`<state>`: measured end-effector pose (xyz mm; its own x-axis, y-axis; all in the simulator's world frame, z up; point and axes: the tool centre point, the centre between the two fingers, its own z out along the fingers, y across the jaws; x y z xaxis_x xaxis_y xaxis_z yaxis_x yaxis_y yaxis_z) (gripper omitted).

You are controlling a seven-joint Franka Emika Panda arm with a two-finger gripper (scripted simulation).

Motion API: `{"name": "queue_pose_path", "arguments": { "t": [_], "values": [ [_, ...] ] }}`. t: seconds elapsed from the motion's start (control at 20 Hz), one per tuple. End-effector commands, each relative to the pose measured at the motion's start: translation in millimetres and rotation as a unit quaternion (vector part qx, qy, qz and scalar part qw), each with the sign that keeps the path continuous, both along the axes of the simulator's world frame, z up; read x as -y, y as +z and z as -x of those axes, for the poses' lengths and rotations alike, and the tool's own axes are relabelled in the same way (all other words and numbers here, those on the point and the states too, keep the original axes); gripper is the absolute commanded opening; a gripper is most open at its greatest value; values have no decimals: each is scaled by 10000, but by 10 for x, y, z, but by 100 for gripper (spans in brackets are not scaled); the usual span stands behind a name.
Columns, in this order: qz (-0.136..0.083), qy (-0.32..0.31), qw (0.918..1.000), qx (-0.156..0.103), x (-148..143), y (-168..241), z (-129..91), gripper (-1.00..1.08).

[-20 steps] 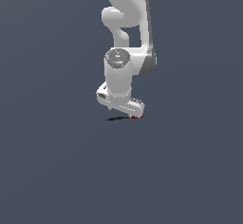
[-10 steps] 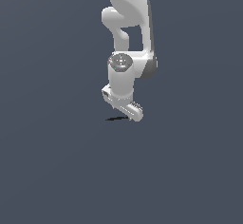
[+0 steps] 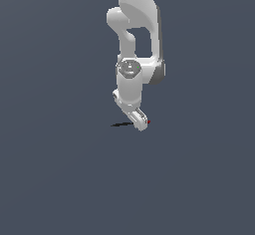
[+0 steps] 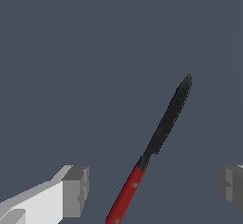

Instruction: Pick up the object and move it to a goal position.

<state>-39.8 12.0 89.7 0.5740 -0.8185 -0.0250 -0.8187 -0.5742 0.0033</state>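
End effector (image 4: 152,185) low over the object (image 4: 156,142), pads spread wide.
The object lies flat on the grey floor (image 3: 60,169), its red handle between the two pads (image 4: 76,190) and touching neither; the black blade points away, past the fingertips.

plain dark slate-grey ground (image 3: 55,179), even light

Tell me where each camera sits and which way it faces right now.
Exterior view: off the arm, looking at the arm and its end effector low over the floor; a red tip of the object peeks out.
Wrist view: on the wrist, looking past the spread fingertips at the object between them.
Shared: the end effector and the red-and-black object.
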Motion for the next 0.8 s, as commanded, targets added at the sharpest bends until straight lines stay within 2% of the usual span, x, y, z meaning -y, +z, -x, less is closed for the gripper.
{"name": "queue_pose_path", "arguments": {
  "t": [0.0, 0.25, 0.75],
  "values": [
    [13, -351, 9994, 5, -14, -48, 32, 100],
    [42, -1035, 9946, 17, -38, -141, 96, 100],
    [92, -2076, 9782, 46, -62, -275, 198, 100]
  ]
}}
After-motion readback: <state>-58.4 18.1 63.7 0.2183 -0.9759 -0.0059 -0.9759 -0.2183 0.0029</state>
